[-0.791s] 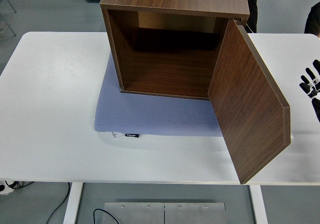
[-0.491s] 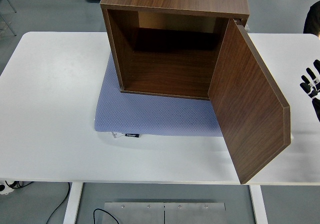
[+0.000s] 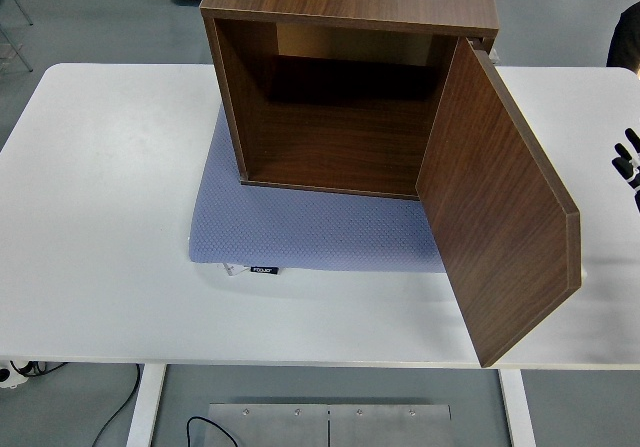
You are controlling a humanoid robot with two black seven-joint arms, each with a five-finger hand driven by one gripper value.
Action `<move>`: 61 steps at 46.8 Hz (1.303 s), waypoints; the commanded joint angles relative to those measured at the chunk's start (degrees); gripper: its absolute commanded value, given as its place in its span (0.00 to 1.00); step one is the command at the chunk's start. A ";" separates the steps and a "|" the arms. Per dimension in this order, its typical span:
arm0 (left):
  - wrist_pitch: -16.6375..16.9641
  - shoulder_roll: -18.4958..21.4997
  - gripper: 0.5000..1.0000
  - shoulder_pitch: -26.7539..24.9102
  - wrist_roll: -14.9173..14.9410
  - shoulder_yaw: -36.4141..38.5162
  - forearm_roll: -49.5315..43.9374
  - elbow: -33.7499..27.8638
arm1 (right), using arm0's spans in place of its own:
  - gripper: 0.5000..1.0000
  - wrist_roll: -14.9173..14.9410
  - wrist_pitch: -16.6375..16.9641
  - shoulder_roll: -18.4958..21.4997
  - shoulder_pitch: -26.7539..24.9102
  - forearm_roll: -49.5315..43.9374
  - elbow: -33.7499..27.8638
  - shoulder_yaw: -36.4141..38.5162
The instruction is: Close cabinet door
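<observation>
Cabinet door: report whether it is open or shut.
Open. The cabinet door swings out toward the table's near edge, hinged on the right, leaving the empty cabinet interior exposed.

The cabinet (image 3: 340,77) stands on the mat (image 3: 300,232) toward the far middle of the table (image 3: 100,217), its open front facing the near edge, and the mat reaches out from under it toward the near side and a little to the left. The door (image 3: 500,217) hangs from the cabinet's right front edge and swings outward to the near right, its free edge out over the table's near edge. At the picture's right edge, well apart from the door, the fingertips of the right hand (image 3: 628,162) show above the table, and a person's dark sleeve (image 3: 627,37) shows behind the table at the far right
</observation>
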 commanded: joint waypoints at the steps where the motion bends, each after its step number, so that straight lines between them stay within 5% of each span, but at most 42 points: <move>1: 0.00 0.00 1.00 -0.07 0.00 0.00 0.02 0.00 | 1.00 -0.01 0.29 0.04 0.05 0.00 -0.01 0.01; 61: 0.00 0.00 1.00 0.02 0.00 0.00 0.02 0.00 | 1.00 0.08 6.44 -2.51 -0.21 0.00 -2.56 0.71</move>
